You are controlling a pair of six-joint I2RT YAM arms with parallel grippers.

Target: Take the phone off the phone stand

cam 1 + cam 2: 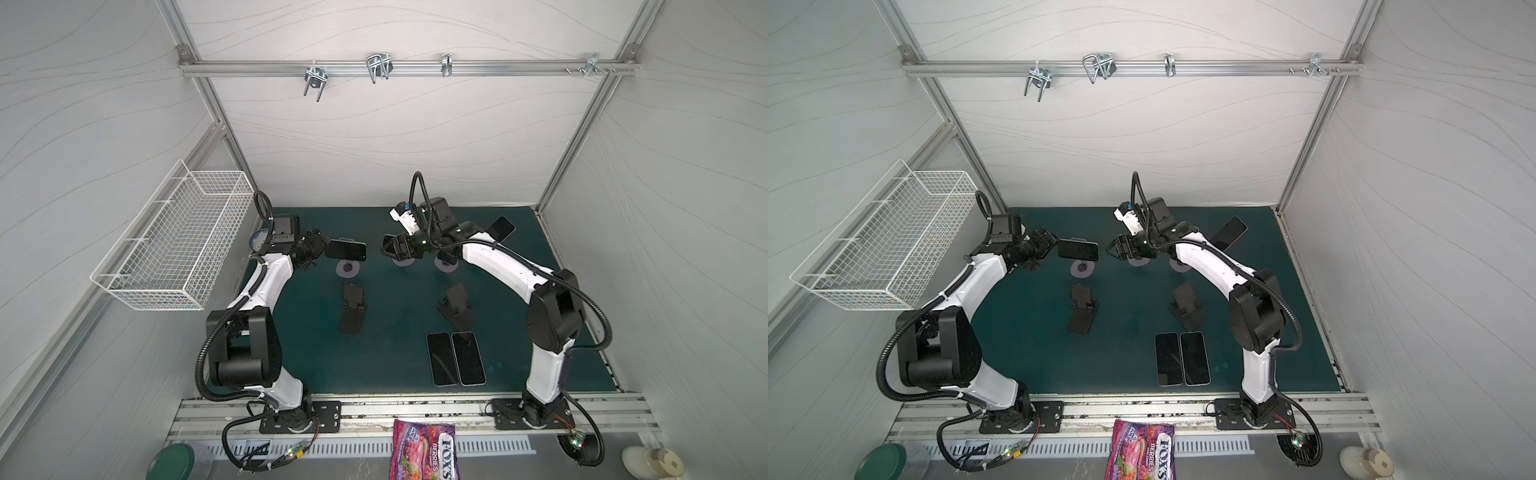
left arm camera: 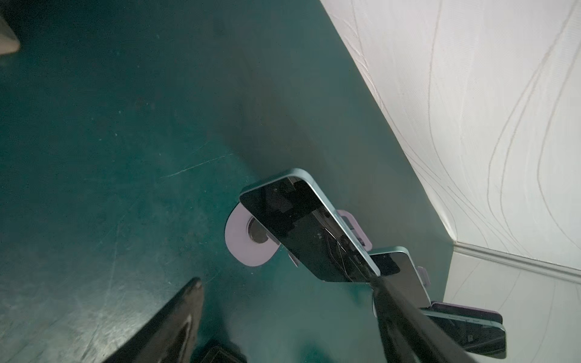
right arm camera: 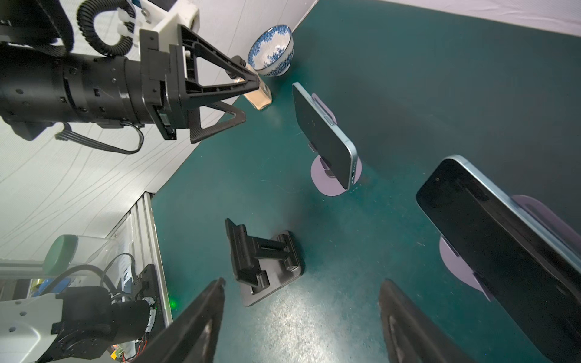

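A dark green mat [image 1: 395,365] floors a booth of pale, wave-lined walls [image 1: 374,145]

Mat [image 2: 125,157]: dark green, matt, rubbery-looking, with fine scratches and scuffs catching the light.
Phone [image 2: 292,220], centre of the left wrist view: glossy black glass face, pale blue satin metal edge.
Lilac stand [image 2: 239,251] under it: smooth matt plastic.
Folding stand [image 3: 261,261]: black matt plastic (faint ribbing, cannot tell if printed).
Bowl [image 3: 272,52]: glazed ceramic, shiny.
Basket [image 1: 174,249]: white coated wire.
Rail [image 1: 407,68]: bare brushed aluminium.
Sweet bag [image 1: 422,451]: glossy film.
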